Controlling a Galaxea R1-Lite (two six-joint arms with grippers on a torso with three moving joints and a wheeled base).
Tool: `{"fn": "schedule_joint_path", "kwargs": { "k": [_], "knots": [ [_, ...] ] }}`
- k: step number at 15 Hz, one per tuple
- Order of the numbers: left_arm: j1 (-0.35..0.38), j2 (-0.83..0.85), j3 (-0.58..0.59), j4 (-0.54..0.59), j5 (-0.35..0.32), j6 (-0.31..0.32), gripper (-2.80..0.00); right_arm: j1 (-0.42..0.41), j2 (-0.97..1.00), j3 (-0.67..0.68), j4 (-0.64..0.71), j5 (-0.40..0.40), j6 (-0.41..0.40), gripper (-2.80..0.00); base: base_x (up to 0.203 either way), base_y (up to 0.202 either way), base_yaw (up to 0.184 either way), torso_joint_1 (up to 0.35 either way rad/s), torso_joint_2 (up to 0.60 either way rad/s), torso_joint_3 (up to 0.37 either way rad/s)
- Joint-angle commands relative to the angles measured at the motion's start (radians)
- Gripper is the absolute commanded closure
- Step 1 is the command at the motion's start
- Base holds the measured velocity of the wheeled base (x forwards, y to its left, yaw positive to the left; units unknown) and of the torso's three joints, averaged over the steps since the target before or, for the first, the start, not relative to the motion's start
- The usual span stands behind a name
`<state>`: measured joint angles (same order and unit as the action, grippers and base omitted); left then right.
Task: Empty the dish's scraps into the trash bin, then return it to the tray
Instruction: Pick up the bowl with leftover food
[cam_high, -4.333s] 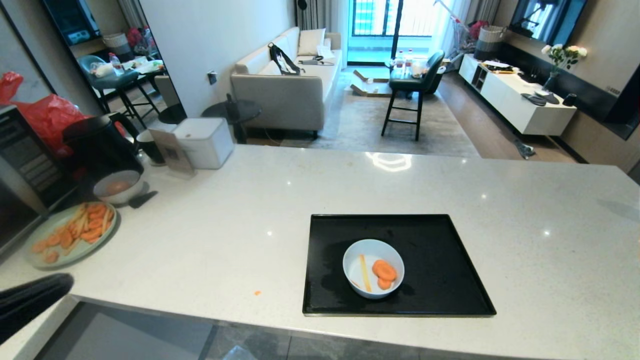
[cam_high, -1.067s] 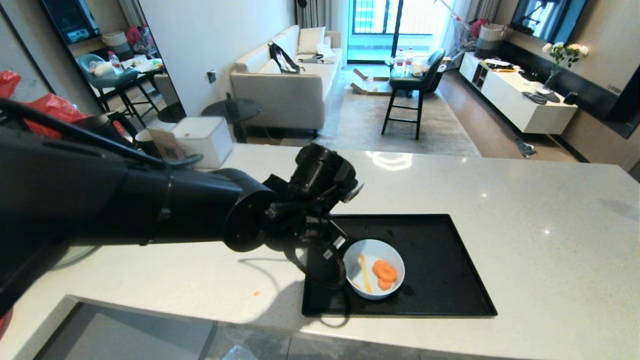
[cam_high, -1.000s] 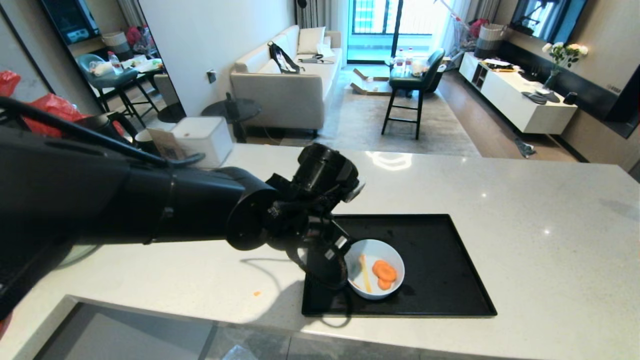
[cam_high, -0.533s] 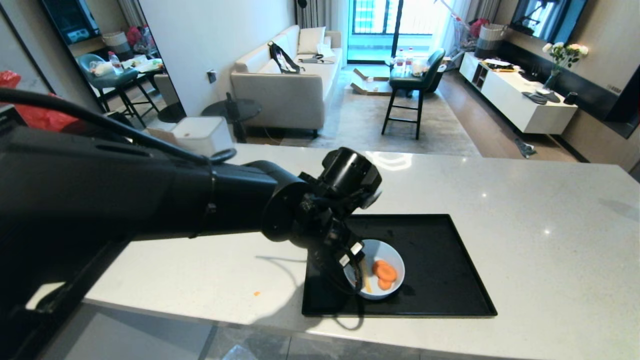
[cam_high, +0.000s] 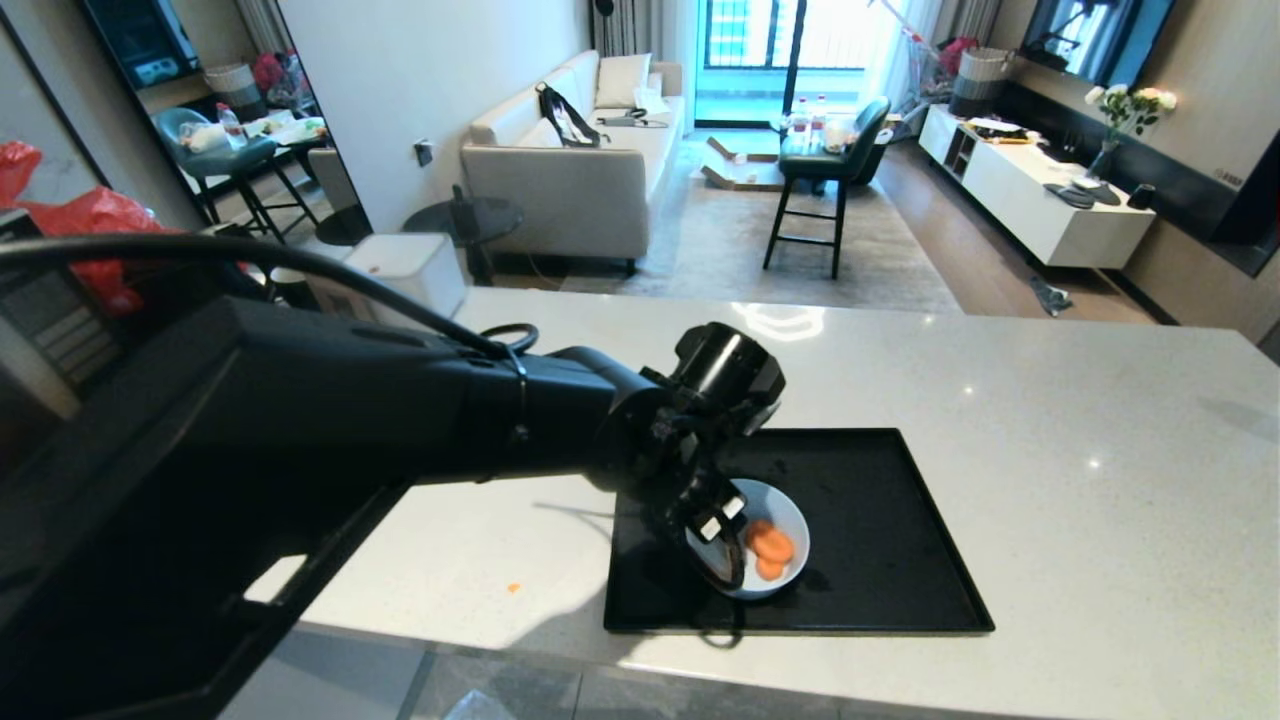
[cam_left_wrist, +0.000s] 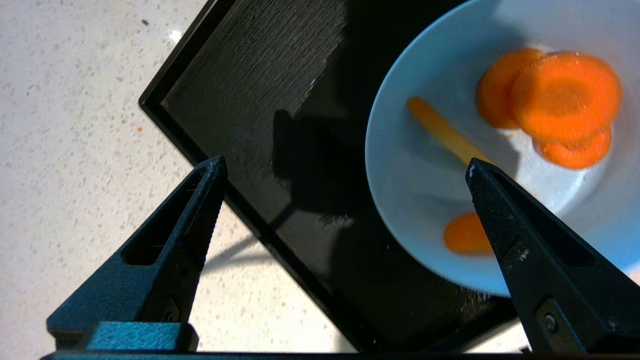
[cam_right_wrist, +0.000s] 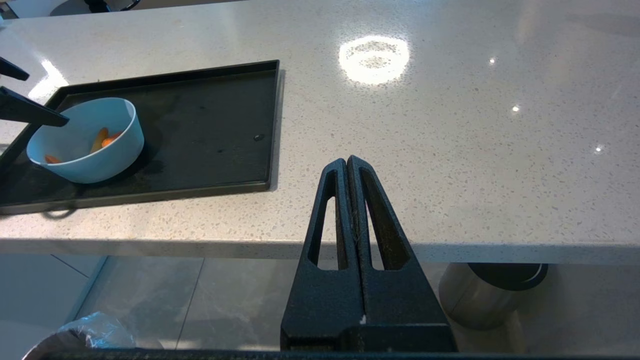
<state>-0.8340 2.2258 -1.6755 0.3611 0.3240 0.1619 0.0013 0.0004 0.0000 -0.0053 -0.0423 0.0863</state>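
Dish (cam_high: 765, 540) with its scraps (cam_high: 768, 548) sits on the tray's (cam_high: 880, 520) near left; the left tool (cam_left_wrist: 345, 165), prongs apart, has advanced over its left rim, so grasping seems imminent.

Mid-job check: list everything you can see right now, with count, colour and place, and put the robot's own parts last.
Large flat black rectangular tray: one, black, on the counter's near edge.
Small round glossy bowl: one, white to pale blue, on the tray's near-left part.
Round carrot-like slices: at least three, orange, in the bowl.
Thin stick: one, pale yellow, in the bowl.
Speckled stone counter: one, off-white.
Steel bin with black top: one, on the floor below the counter.
Clear-bag-lined bin rim: one, on the floor, partly visible.
Left claw: open, straddling the bowl's rim.
Right claw: shut, parked before the counter's edge.
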Motion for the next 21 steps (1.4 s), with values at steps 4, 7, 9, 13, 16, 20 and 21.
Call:
{"fn": "schedule_joint_path", "kwargs": {
  "k": [4, 7, 9, 13, 16, 20, 21],
  "knots": [
    [0.009, 0.047, -0.033, 0.061, 0.003, -0.001, -2.80, 0.000, 0.000, 0.000, -0.001, -0.001, 0.000, 0.00, 0.000, 0.000, 0.000, 0.000, 0.00, 0.000],
    [0.031, 0.043, -0.032, 0.102, 0.003, -0.022, -2.80, 0.000, 0.000, -0.001, 0.000, -0.001, 0.000, 0.00, 0.000, 0.000, 0.000, 0.000, 0.00, 0.000],
    [0.044, 0.044, -0.032, 0.102, 0.001, -0.028, -2.80, 0.000, 0.000, 0.000, -0.001, -0.001, 0.000, 0.00, 0.000, 0.000, 0.000, 0.000, 0.00, 0.000],
    [0.052, 0.047, -0.032, 0.110, -0.025, -0.035, -2.80, 0.000, 0.000, 0.000, -0.001, -0.001, 0.000, 0.00, 0.000, 0.000, 0.000, 0.000, 0.00, 0.000],
    [0.047, 0.044, -0.033, 0.151, -0.056, -0.062, -2.80, 0.000, 0.000, 0.000, -0.001, -0.001, 0.000, 0.00, 0.000, 0.000, 0.000, 0.000, 0.00, 0.000],
    [0.045, 0.084, -0.080, 0.140, -0.079, -0.069, -2.80, 0.000, 0.000, 0.000, -0.001, -0.001, 0.001, 0.00, 0.000, 0.000, 0.000, 0.000, 0.00, 0.000],
    [0.043, 0.095, -0.102, 0.141, -0.080, -0.071, -2.80, 0.000, 0.000, 0.000, -0.001, -0.001, 0.000, 0.00, 0.000, 0.000, 0.000, 0.000, 0.00, 0.000]
  ]
}}
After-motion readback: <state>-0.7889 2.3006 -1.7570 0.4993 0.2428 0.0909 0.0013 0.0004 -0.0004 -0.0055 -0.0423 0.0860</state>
